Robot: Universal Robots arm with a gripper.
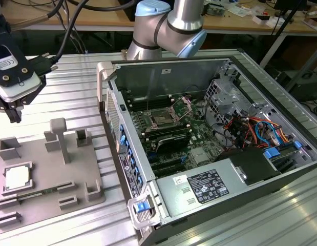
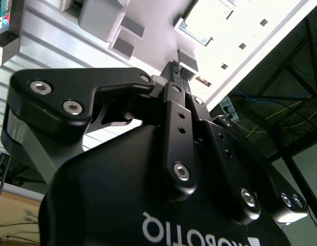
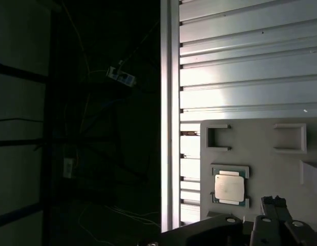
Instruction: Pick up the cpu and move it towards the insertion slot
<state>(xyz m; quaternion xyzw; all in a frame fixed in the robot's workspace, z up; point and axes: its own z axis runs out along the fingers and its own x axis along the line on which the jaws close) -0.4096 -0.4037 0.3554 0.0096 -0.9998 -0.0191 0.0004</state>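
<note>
The cpu (image 1: 17, 178), a small pale silver square, lies flat in a recess of the grey plastic tray (image 1: 45, 169) at the exterior view's left. It also shows in the first wrist view as the cpu (image 3: 230, 187) on the tray (image 3: 260, 148). My gripper (image 1: 16, 116) hangs in the air high above the tray and well apart from the chip. Its black fingertips (image 2: 174, 69) are pressed together with nothing between them. The insertion slot (image 1: 162, 119) sits on the green board inside the open computer case, with its metal bracket lifted.
The open computer case (image 1: 209, 148) stands to the exterior view's right of the tray, its side wall (image 1: 114, 128) rising between tray and socket. Upright grey posts (image 1: 59, 137) stand on the tray. Cables and a power supply (image 1: 209, 184) crowd the case. The table edge (image 3: 168, 123) borders dark floor.
</note>
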